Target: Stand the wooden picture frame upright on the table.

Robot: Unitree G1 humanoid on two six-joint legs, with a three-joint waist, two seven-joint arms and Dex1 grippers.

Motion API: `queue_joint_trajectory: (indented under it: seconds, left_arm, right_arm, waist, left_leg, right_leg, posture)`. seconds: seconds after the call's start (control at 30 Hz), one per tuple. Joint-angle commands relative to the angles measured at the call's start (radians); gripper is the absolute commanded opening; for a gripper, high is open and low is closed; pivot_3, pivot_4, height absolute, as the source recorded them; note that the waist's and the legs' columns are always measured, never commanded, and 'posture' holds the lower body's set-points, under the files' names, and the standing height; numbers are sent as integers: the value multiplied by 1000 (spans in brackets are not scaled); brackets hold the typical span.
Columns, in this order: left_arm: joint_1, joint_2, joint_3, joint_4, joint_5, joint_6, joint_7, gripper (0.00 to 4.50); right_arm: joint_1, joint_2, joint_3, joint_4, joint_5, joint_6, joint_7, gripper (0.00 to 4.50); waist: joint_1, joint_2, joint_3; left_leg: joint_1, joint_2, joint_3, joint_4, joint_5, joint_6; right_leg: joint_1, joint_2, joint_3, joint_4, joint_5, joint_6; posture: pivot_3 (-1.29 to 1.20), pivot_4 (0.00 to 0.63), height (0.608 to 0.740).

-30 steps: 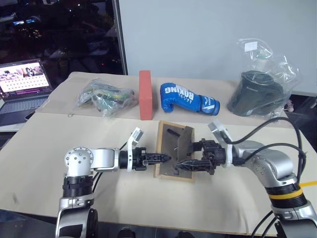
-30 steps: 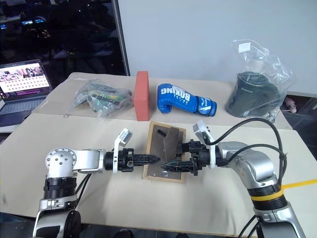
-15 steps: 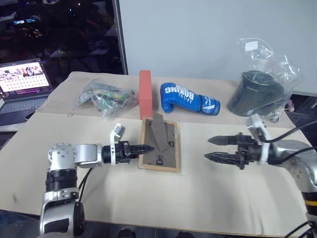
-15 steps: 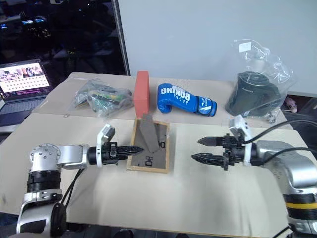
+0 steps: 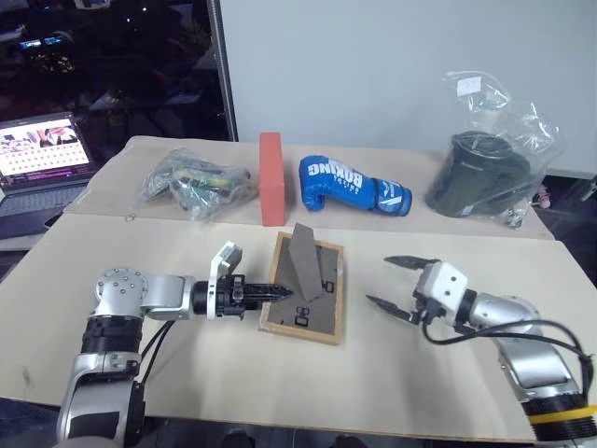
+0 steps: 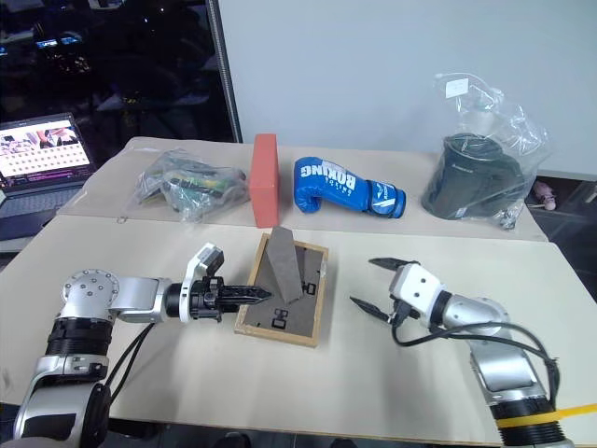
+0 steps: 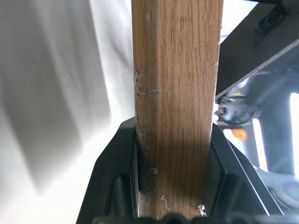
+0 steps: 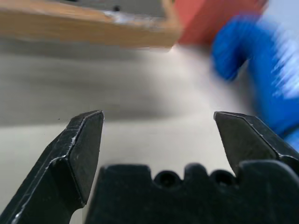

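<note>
- The left end effector (image 5: 280,293) is clamping its two black fingers on the left edge of the small rectangular light-wood picture frame (image 5: 303,299); the left wrist view is showing the wooden rail (image 7: 176,102) sitting tight between both fingers.
- The right end effector (image 5: 390,282) is hanging with its fingers spread wide and gripping nothing, apart from the frame on its right side, pointing toward it.
- The frame is being held back side up just above the wide cream-coloured counter (image 5: 280,392), its dark grey-brown back panel facing upward and its fold-out stand (image 5: 306,264) sticking up from the panel.
- Beyond the frame, the upright orange-red brick-like block (image 5: 271,177) is standing near the frame's far left corner.
- The blue boxing glove with white lettering (image 5: 353,185) is lying beyond the frame, just right of the block.
- A clear plastic bag of green and yellow items (image 5: 194,181) is resting beyond the frame and to its left.
- A dark round object wrapped in clear plastic (image 5: 485,173) is sitting far beyond the frame to its right.
- An open laptop (image 5: 37,163) is glowing well to the frame's left, off the counter's edge.
</note>
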Motion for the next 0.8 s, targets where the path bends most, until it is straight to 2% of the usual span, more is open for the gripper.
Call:
queue_joint_trajectory:
  seconds: [0.03,0.17,0.33,0.43,0.53,0.6,0.63,0.8]
  left_arm:
    - [-38,-17,11,28,-124,3,79,1164]
    - [-32,-31,-1,31,-240,-14,169,1164]
    - [-9,-15,-53,-3,-382,-88,283,1164]
    - [3,3,-85,-25,-451,-130,331,1164]
    - [14,6,-93,-45,-460,-146,338,1164]
    - [23,11,-98,-65,-460,-157,344,1164]
    - [24,14,-96,-64,-460,-164,347,1164]
    - [29,27,-95,-75,-460,-174,343,1164]
  right_arm:
    - [-56,-7,15,47,-217,-253,-181,4401]
    - [-86,-1,49,110,-375,-377,-322,4401]
    - [-127,10,116,163,-511,-440,-431,4401]
    - [-154,21,128,190,-532,-448,-485,4401]
    - [-168,18,132,210,-537,-457,-518,4401]
    - [-172,16,138,222,-521,-460,-522,3870]
    - [-175,17,141,225,-507,-460,-518,3764]
    - [-183,17,145,215,-491,-464,-522,2058]
  waist:
    - [1,0,0]
    - [4,0,0]
    - [5,0,0]
    - [2,0,0]
    - [1,0,0]
    - [2,0,0]
    - [2,0,0]
    - [2,0,0]
  left_leg:
    - [0,-1,0,0,1,1]
    - [0,-2,-1,0,2,0]
    - [0,-2,-1,1,3,0]
    - [1,-3,-2,1,6,-1]
    - [1,-4,-2,2,8,-1]
    - [1,-4,-3,2,10,-1]
    - [1,-4,-3,2,10,-1]
    - [1,-4,-3,2,12,-1]
  right_leg:
    - [0,0,0,0,0,1]
    - [1,-2,-1,0,1,2]
    - [0,-2,-1,6,1,2]
    - [-1,-2,-1,11,1,1]
    - [-1,-2,-1,13,1,2]
    - [0,-2,-1,13,2,2]
    - [0,-2,-1,13,2,2]
    - [0,-2,-1,13,3,3]
  posture:
    - [0,150,686]
    - [0,150,686]
    - [0,150,686]
    - [0,150,686]
    - [0,150,686]
    - [0,150,686]
    - [0,150,686]
    - [0,150,686]
